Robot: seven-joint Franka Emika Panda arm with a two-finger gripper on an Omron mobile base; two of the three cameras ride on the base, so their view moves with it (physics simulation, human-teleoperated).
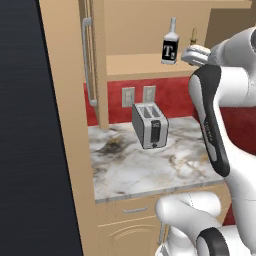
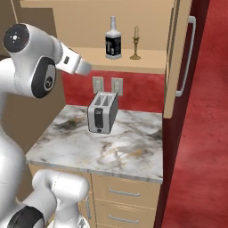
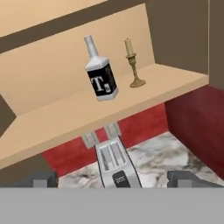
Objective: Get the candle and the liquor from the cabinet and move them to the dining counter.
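The cabinet (image 2: 180,58) hangs open above the small worktop. On its lower shelf (image 3: 65,122) stands the liquor (image 3: 101,78), a square white bottle with a white "T" on a black label, also seen from the base (image 1: 170,47) (image 2: 113,42). Just to its right is the candle (image 3: 133,65) (image 2: 136,44), slim and tan on a brass holder; in the left base view the candle (image 1: 194,36) is partly hidden behind my hand. My gripper (image 3: 113,179) is open and empty, in front of and slightly below the shelf, apart from both things. The dining counter is out of view.
A silver toaster (image 1: 150,125) (image 2: 102,112) stands on the marble worktop (image 1: 145,170) under the shelf, before a red wall with two outlets. The left cabinet door (image 1: 92,60) and the right door stand open on either side. Drawers (image 2: 124,192) sit below the worktop.
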